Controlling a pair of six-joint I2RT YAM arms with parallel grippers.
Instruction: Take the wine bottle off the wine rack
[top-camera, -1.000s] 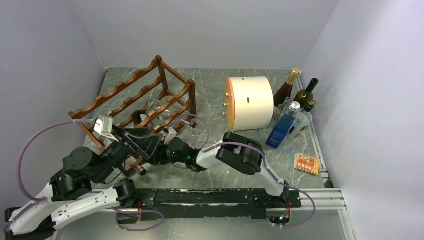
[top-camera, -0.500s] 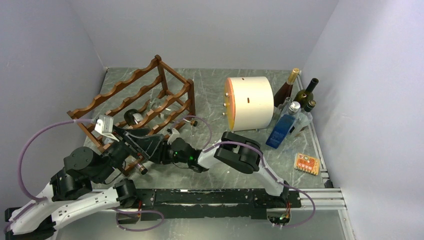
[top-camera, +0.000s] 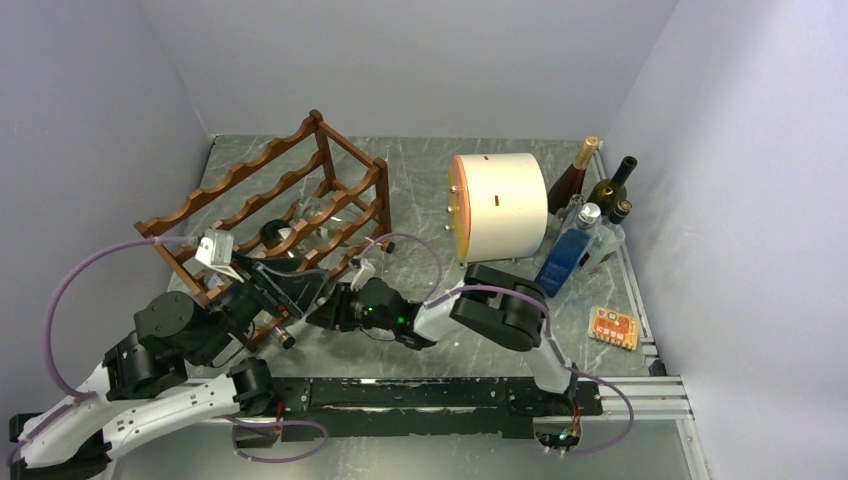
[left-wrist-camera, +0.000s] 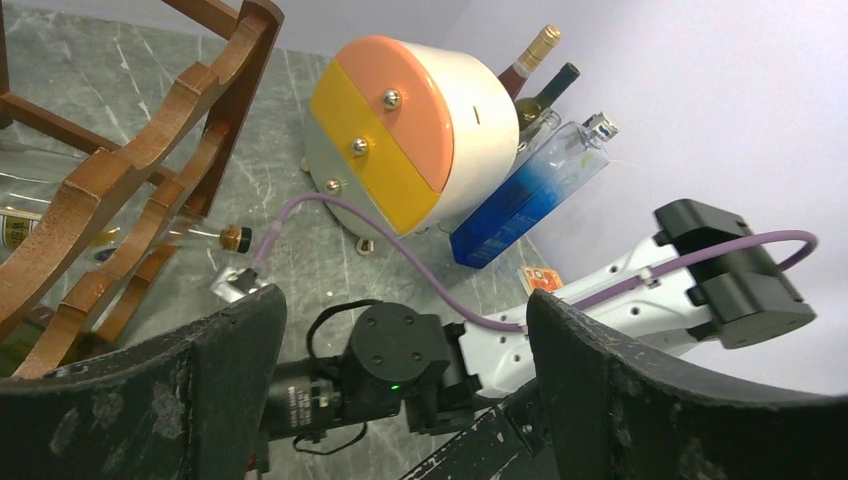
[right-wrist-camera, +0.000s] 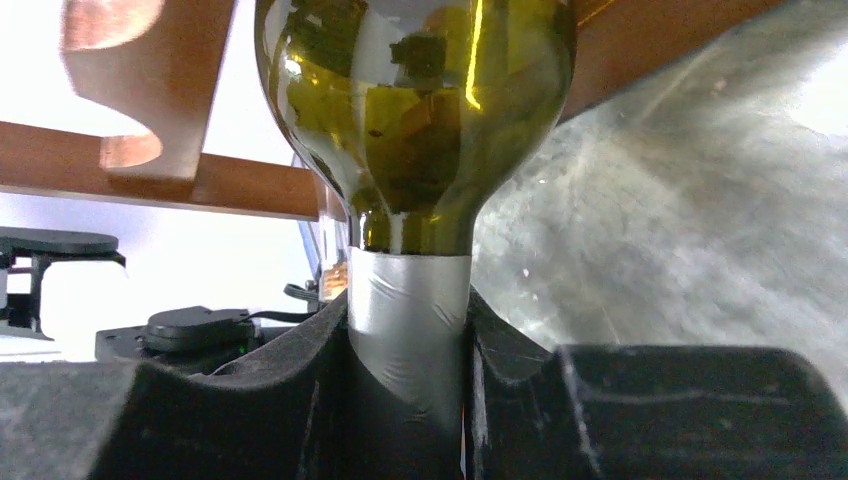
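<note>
My right gripper (right-wrist-camera: 408, 345) is clamped on the silver-foiled neck of the dark green glass wine bottle (right-wrist-camera: 415, 110), with black pads (right-wrist-camera: 300, 385) pressed to either side of the foil. The bottle's shoulder swells out at 12 o'clock from the grip and lies among the wavy rails of the reddish-brown wooden wine rack (right-wrist-camera: 180, 185), low down, near the grey marbled table (top-camera: 420, 170). My left gripper (left-wrist-camera: 405, 305) is spread wide and holds nothing. It hangs just beside the rack's near end, and my right wrist shows between its fingers. From above, the rack (top-camera: 235, 175) is at 11 o'clock from my bases, a cream cylindrical drum (top-camera: 500, 205) is at 1 o'clock, and a blue rectangular bottle (top-camera: 562, 258) is at 2
</note>
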